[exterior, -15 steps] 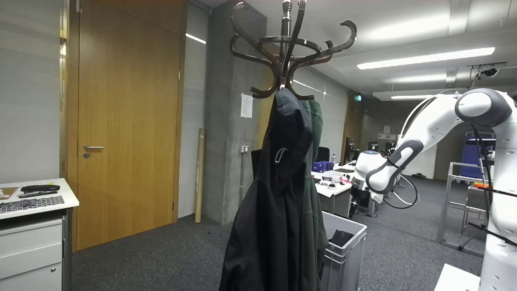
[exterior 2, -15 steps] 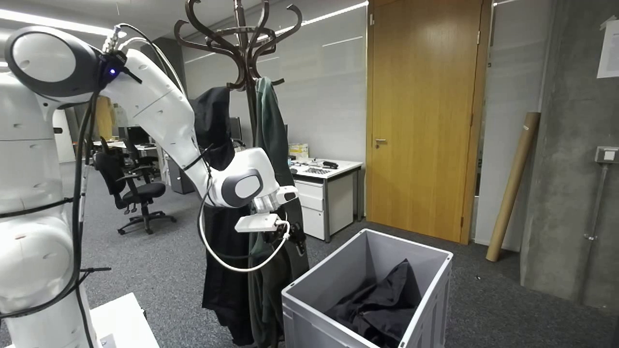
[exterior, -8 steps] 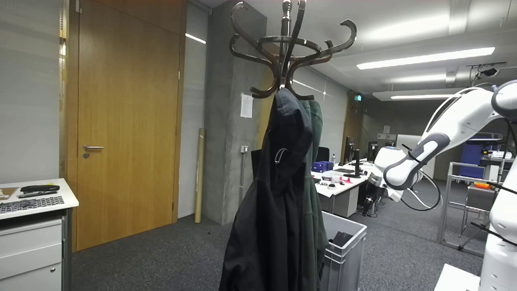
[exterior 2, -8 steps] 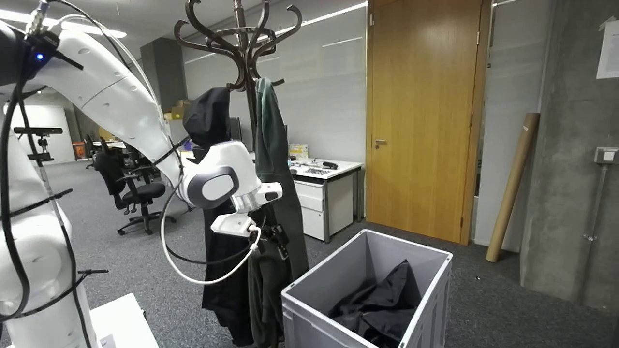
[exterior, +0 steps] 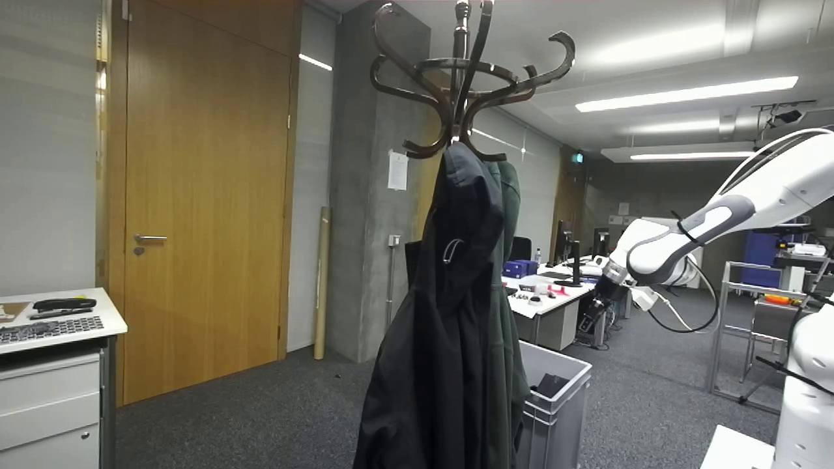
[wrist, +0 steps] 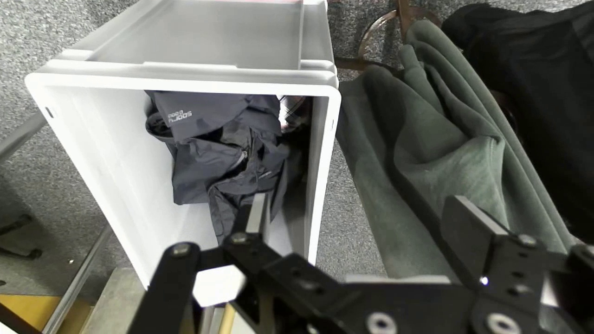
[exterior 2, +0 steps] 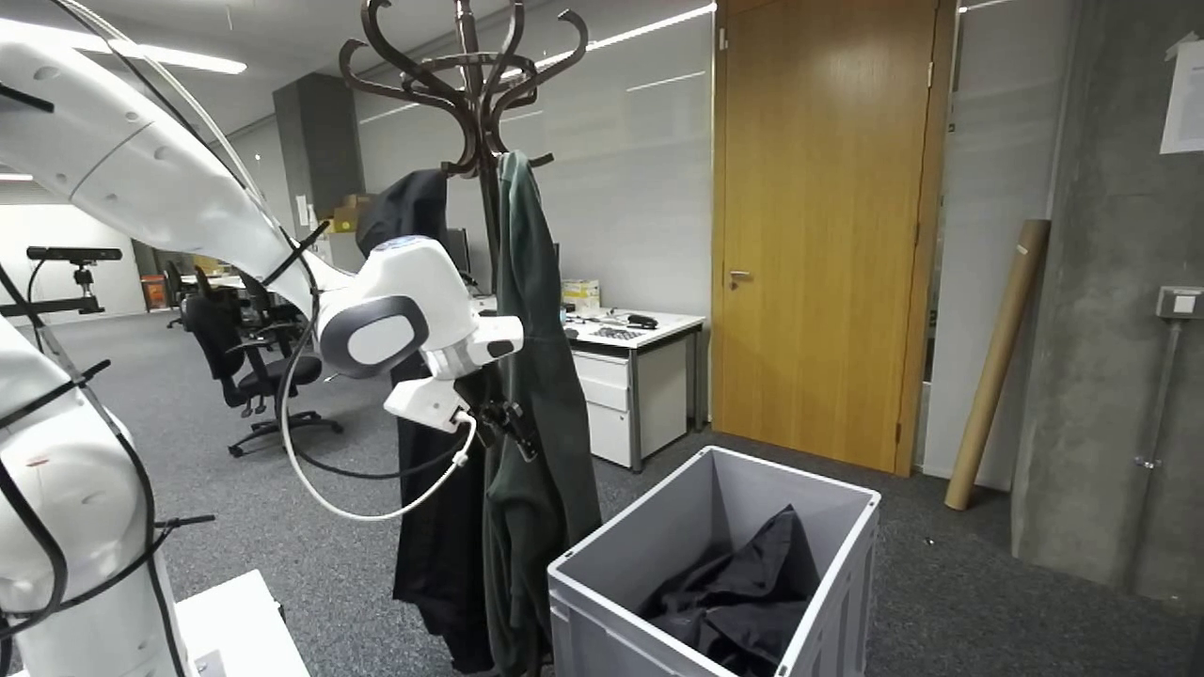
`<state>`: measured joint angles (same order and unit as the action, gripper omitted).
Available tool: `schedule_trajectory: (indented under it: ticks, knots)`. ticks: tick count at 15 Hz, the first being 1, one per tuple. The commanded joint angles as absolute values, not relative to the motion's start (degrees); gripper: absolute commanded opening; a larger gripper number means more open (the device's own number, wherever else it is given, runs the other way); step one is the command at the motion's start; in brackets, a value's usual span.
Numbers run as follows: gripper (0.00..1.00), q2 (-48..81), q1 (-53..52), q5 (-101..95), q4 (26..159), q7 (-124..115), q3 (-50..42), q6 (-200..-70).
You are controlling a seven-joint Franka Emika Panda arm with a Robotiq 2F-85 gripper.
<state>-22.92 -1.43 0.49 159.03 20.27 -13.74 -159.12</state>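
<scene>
In the wrist view the gripper [wrist: 364, 215] has its fingers [wrist: 471, 222] spread wide, with nothing held between them. What matters most is how two things flank the gap. The green garment [wrist: 431, 139] lies ahead of and past the finger on the right of that view, its long folds running back slantwise beside it. The bin [wrist: 120, 162] lies ahead of and past the finger on the left, with dark clothing [wrist: 199, 171] crumpled inside. Grey carpet [wrist: 343, 236] shows through the gap. How near the cloth comes is hard to judge from this angle alone.

In an exterior view a coat stand [exterior 2: 468, 38] rises beyond the fingers. The green garment hangs from it lengthwise, right behind the fingers as seen from there, with a black jacket [exterior 2: 414, 212] beside it. The bin sits lower and to the fingers' right. Farther past them I see a desk [exterior 2: 673, 324], a wooden door [exterior 2: 828, 188] and a leaning tube [exterior 2: 999, 367].

In an exterior view the only arm [exterior: 782, 189] reaches in, fingers slanting down and left, visibly apart from the garment on that side. The bin's opening is below. Behind them runs a white worktable [exterior: 554, 302] under a ceiling light [exterior: 687, 94].
</scene>
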Motion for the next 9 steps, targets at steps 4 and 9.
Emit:
schedule_trajectory:
  ticks: [4, 9]
  knots:
    - [1.0, -22.99, -1.13, 0.78, 159.12, 20.26, -13.16, -158.88]
    - [1.0, -22.82, -1.08, 0.78, 159.12, 20.26, -13.15, -158.88]
